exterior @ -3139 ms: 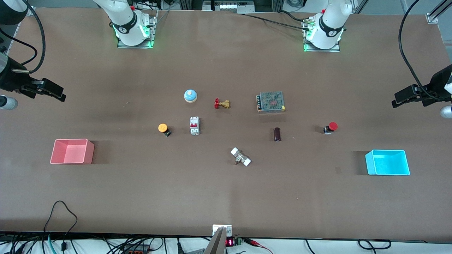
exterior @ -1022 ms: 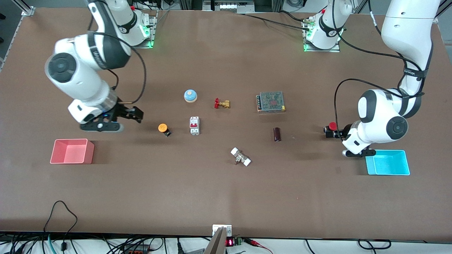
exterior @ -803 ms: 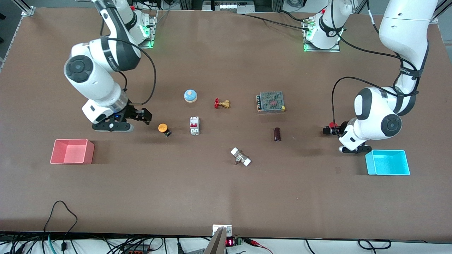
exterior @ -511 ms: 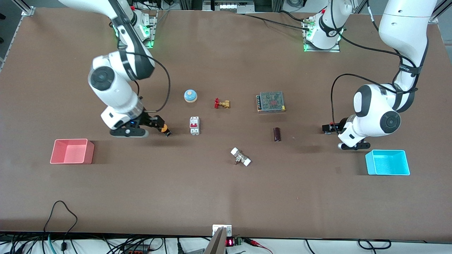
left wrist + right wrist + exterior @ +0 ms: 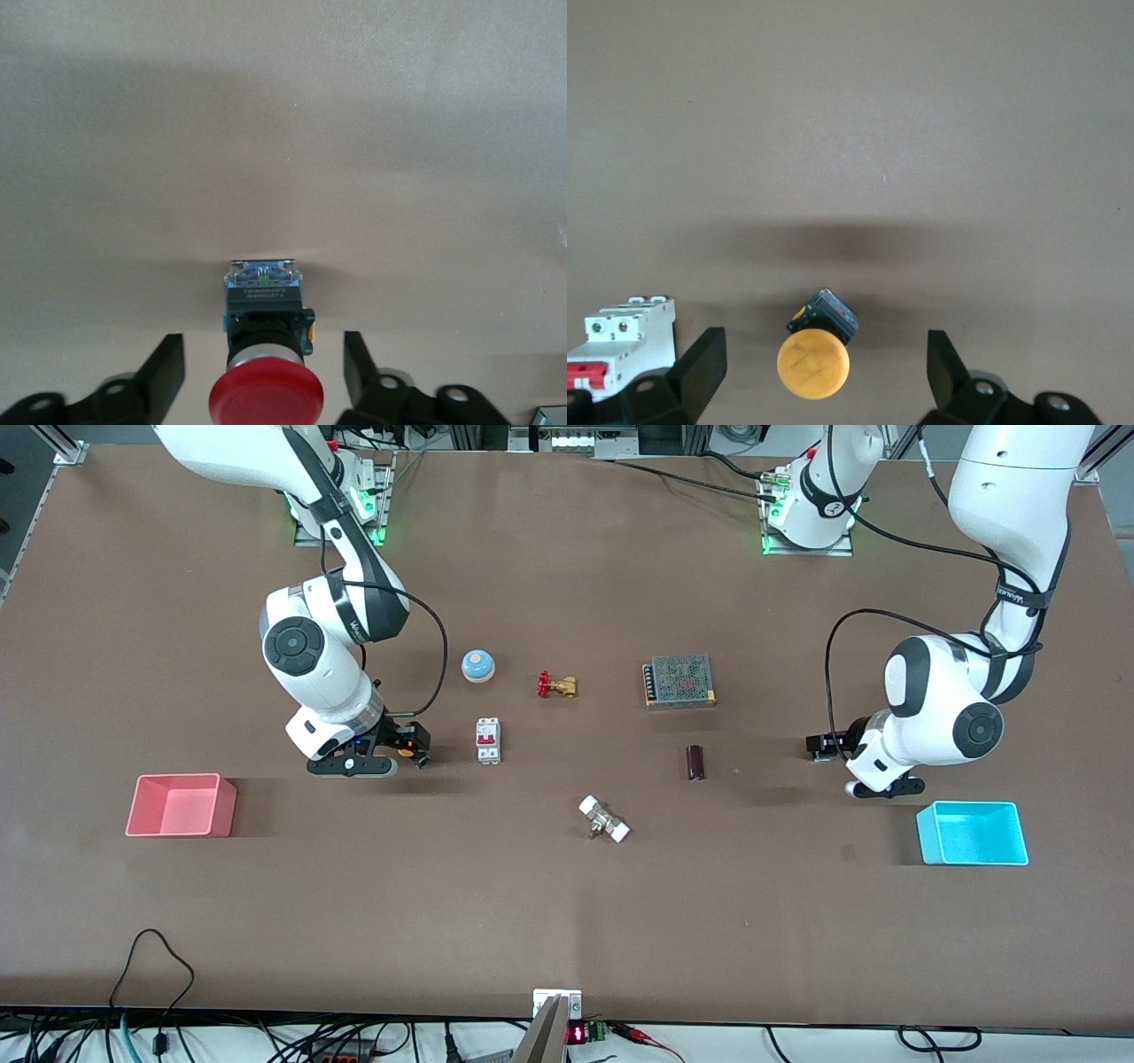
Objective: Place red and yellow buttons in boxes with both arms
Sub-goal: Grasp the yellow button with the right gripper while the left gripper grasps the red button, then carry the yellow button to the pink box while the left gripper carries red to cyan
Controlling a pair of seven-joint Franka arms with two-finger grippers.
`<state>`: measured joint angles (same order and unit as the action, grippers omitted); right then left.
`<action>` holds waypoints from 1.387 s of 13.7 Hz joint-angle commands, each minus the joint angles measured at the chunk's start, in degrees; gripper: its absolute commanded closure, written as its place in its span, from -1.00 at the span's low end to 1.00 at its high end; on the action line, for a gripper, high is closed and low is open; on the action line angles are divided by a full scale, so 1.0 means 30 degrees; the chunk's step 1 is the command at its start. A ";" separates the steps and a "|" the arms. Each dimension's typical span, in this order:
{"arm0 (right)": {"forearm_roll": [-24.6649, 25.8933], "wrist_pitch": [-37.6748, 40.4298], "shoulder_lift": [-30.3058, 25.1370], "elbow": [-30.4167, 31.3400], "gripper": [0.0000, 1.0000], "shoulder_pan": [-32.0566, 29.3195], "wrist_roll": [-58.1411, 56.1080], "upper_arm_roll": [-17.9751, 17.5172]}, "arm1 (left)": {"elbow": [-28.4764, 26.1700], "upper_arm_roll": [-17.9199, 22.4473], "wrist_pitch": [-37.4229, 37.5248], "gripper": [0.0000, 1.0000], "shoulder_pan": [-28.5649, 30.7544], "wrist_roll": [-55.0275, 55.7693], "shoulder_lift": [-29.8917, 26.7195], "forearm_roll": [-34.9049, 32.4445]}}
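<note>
The orange-yellow button (image 5: 409,752) lies on the table beside a white breaker; in the right wrist view its cap (image 5: 813,363) sits between the spread fingers. My right gripper (image 5: 400,742) (image 5: 824,367) is open above it, not touching. The red button (image 5: 266,398) lies between the spread fingers of my left gripper (image 5: 833,746) (image 5: 263,372), which is open. In the front view only its black body (image 5: 817,747) shows. The pink-red box (image 5: 226,808) stands toward the right arm's end and the cyan box (image 5: 926,837) toward the left arm's end. Both are empty.
A white breaker (image 5: 488,740) (image 5: 629,341) lies close beside the yellow button. Mid-table lie a blue-and-white bell (image 5: 477,665), a red-handled brass valve (image 5: 556,685), a meshed power supply (image 5: 679,680), a dark cylinder (image 5: 695,763) and a white-ended fitting (image 5: 604,819).
Both arms have swung in from the table's ends. The right gripper is above the yellow button and the left gripper has reached the red button; both buttons lie where they were.
</note>
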<state>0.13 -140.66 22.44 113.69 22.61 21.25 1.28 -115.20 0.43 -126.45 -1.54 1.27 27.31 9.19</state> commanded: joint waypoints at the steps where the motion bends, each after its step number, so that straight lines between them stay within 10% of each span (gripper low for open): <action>1: -0.0160 -0.0307 0.0225 0.0246 -1.00 0.0053 0.0125 0.0043 | -0.0564 0.0033 -0.0242 -0.07 -0.0101 -0.0132 -0.0521 0.0366; 5: -0.0132 -0.1597 0.0870 0.0802 -1.00 0.0228 0.0330 0.0043 | -0.0448 0.0062 -0.0271 0.47 -0.0101 -0.0307 -0.0579 0.0366; 19: -0.0014 -0.1569 0.1398 0.0774 -0.69 0.0375 -0.0429 -0.0250 | 0.3150 0.0326 -0.0798 0.49 0.3997 -0.2122 -0.1872 -0.2006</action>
<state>0.14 -144.68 26.76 115.52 23.55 21.20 0.68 -109.20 1.88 -128.36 9.17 -2.89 19.51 3.57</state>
